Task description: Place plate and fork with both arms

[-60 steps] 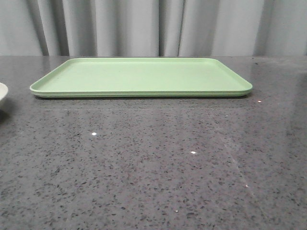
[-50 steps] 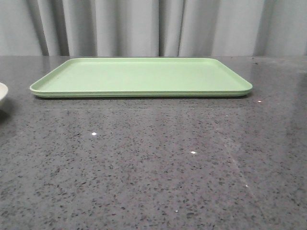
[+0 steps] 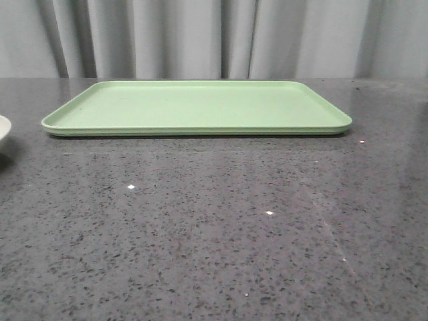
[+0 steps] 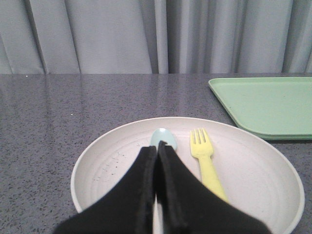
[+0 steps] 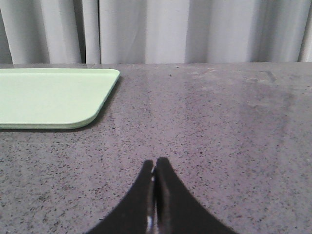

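The green tray (image 3: 197,107) sits flat at the back of the grey table (image 3: 214,234) with nothing on it; the plate (image 4: 253,180) is off to the robot's left side, on the table beside the tray and not touching it, and from the front you only see a tiny bit of its rim at the edge. The yellow fork (image 4: 205,158) lies inside the plate, prongs pointing away, next to a light-blue spoon (image 4: 162,137) (most of the spoon is hidden behind the black fingers). The left gripper (image 4: 158,148) hangs over the plate with its jaws pressed together and nothing between them, as far as I can see; the right gripper (image 5: 154,171) is over bare table on the other side of the tray, jaws shut tight and holding nothing too. I think the job has hardly begun; no arm has grabbed anything yet. Next, the left jaws would need to open and catch the plate's rim, I'd guess; the fork is thin and lies flat, so it may be tricky to pinch.
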Controlling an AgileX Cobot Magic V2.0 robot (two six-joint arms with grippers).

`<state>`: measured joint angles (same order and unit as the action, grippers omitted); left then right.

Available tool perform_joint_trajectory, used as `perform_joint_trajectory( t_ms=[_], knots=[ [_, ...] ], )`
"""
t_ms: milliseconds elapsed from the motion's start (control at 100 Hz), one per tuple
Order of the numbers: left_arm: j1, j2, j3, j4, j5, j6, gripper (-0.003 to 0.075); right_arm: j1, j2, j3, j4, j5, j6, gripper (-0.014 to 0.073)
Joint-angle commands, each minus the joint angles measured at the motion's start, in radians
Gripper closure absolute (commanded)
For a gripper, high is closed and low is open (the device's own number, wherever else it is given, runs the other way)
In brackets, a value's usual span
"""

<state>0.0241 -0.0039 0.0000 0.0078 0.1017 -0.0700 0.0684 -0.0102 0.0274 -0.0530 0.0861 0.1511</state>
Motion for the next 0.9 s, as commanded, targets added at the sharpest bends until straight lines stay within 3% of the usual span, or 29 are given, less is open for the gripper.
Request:
perform_joint_trajectory(
  t_ms=[0,250,520,890],
  knots=[
    [-0.007,-0.033,0.013,-0.008,-0.075,-0.001,0.0741,-0.003,-0.024,-0.006,-0.008,-0.086,-0.004,0.066],
    [-0.009,-0.025,-0.017,-0.015,-0.124,-0.001,0.0741,-0.002,-0.023,-0.018,-0.008,-0.112,-0.004,0.066],
    [-0.009,0.096,-0.241,-0.015,0.051,-0.001,0.0741,-0.002,0.067,-0.184,-0.009,0.07,-0.004,0.066],
    [-0.009,0.391,-0.56,-0.084,0.255,-0.001,0.0741,-0.002,0.344,-0.521,-0.009,0.31,-0.004,0.066]
  ],
)
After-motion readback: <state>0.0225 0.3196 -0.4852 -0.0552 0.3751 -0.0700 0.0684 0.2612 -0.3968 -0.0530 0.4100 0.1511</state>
